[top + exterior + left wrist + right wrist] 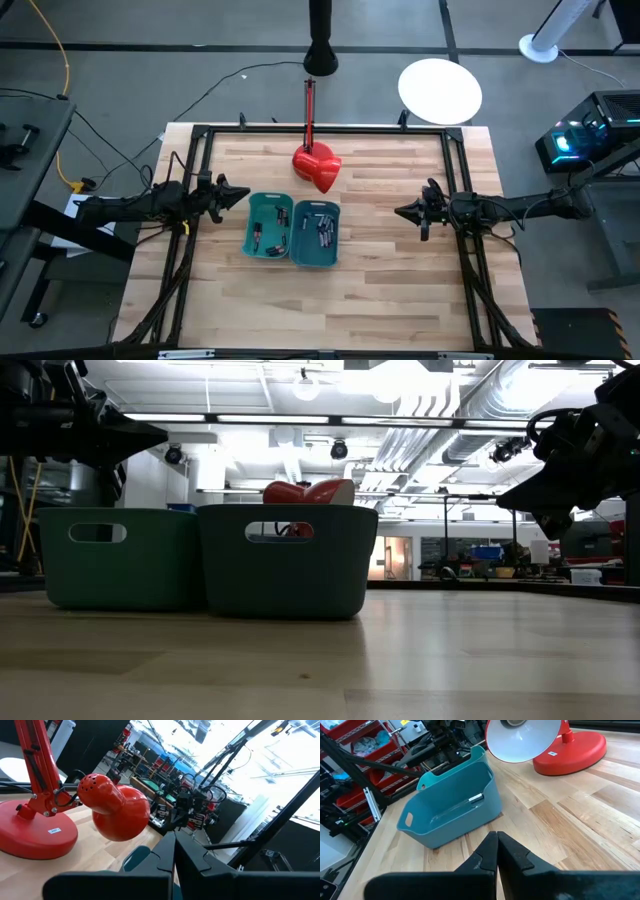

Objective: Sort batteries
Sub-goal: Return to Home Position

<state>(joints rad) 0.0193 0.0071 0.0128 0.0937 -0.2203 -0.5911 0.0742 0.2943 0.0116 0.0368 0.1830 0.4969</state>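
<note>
From above, you had the left pincer (240,194) hanging over the bench (400,290) near its left edge, its fingers pressed together and holding nothing. The right pincer (403,212) hung opposite it toward the right edge, likewise drawn together and empty. Between them, around the middle of the bench, the green bin (249,225) stood touching the left side of the blue bin (315,263). The batteries (322,228) lay inside both bins. The red lamp (317,167) stood close to the bench's rear edge, behind the bins.

At bench height, you saw the green bin (120,575) and blue bin (285,580) side by side with their walls meeting, and the red lamp (300,492) showing over the blue one. Both pincers hung above the wood, clear of the bins.

Your left wrist camera showed the fingers (162,862) meeting tip to tip, with the red lamp (115,810) beyond.

Your right wrist camera showed its fingers (482,862) closed together too. The blue bin (465,817) lay ahead, with one of the batteries (476,798) on its floor.
</note>
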